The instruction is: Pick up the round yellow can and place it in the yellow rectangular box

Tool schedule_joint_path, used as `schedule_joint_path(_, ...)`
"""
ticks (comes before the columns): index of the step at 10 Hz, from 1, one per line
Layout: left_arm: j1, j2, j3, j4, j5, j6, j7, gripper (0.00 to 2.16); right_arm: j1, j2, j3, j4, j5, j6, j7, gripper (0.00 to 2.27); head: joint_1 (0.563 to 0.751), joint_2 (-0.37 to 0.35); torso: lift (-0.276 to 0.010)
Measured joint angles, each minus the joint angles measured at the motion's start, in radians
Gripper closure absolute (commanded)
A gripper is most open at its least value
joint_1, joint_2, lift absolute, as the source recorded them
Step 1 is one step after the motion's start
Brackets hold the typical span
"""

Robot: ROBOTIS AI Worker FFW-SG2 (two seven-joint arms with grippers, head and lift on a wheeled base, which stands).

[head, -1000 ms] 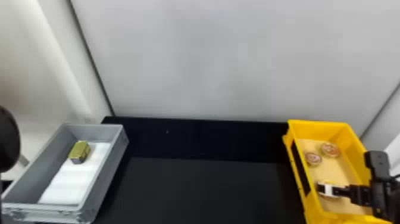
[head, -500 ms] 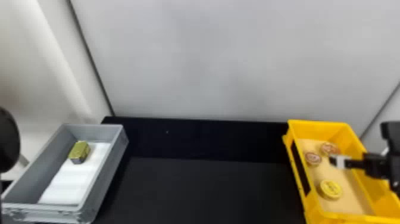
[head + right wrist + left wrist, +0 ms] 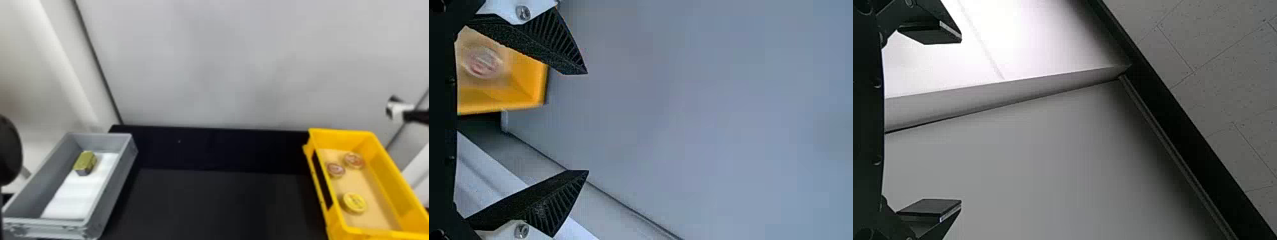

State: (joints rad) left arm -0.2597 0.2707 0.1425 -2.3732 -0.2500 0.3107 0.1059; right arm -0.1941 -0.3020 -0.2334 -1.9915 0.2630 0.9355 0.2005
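While both black fingers of the right gripper (image 3: 587,123) are spread wide with nothing gripped, the round yellow can (image 3: 355,202) is seen lying flat in the near part of the yellow rectangular box (image 3: 338,138), apart from two reddish tins (image 3: 353,160) at the far end. Placement is judged complete; only parking of the right arm (image 3: 418,116) seems required. That arm is rising quickly above the box's far right corner, extended leftward. Left gripper (image 3: 961,120): spread, empty.
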Motion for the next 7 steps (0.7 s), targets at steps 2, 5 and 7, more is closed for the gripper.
schedule_joint_path(2, -0.003, 0.000, 0.000, 0.000, 0.000, 0.002, 0.002, 0.11, -0.005, -0.001, 0.059, -0.139, 0.021, -0.088, -0.178, 0.09, 0.663, 0.054, -0.010)
schedule_joint_path(5, 0.008, -0.006, 0.010, 0.000, 0.000, -0.001, 0.006, 0.11, -0.005, -0.003, 0.120, -0.257, 0.071, -0.304, -0.364, 0.11, 0.663, 0.054, -0.010)
schedule_joint_path(7, 0.006, -0.010, 0.014, 0.002, 0.000, -0.012, 0.015, 0.11, -0.048, -0.018, 0.144, -0.290, 0.074, -0.384, -0.380, 0.11, 0.663, 0.054, -0.010)
